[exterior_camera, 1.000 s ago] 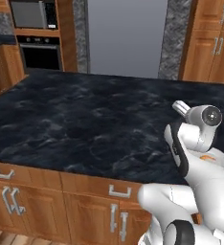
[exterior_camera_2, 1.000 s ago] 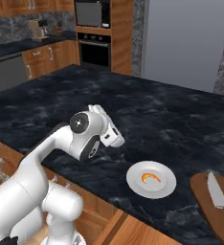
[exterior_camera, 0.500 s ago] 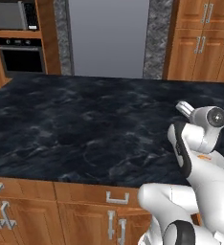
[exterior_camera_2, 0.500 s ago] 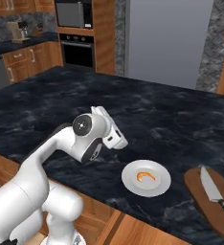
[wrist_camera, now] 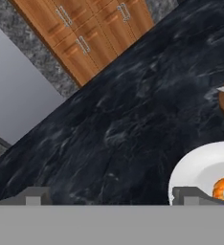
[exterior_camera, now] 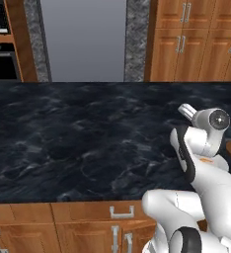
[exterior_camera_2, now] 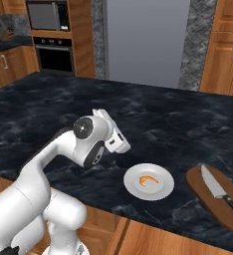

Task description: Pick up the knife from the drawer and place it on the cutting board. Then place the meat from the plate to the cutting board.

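counter (exterior_camera_2: pixel 188 124): dark marbled stone, polished | cutting board (exterior_camera_2: pixel 208 196): dark brown wood, matt | knife (exterior_camera_2: pixel 219 190): silvery metal blade, black handle, maybe plastic | plate (exterior_camera_2: pixel 133 185): white, smooth, glazed-looking | meat (exterior_camera_2: pixel 149 180): orange, slightly glossy | cabinets (exterior_camera: pixel 196 42): warm wood, metal bar handles | refrigerator (exterior_camera: pixel 83 39): flat grey, matt

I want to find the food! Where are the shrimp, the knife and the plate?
shrimp (exterior_camera_2: pixel 148 180), right base view, middle of its orange curl.
knife (exterior_camera_2: pixel 212 182), right base view, on the silver blade.
plate (exterior_camera_2: pixel 134 185), right base view, bare white part left of the shrimp.
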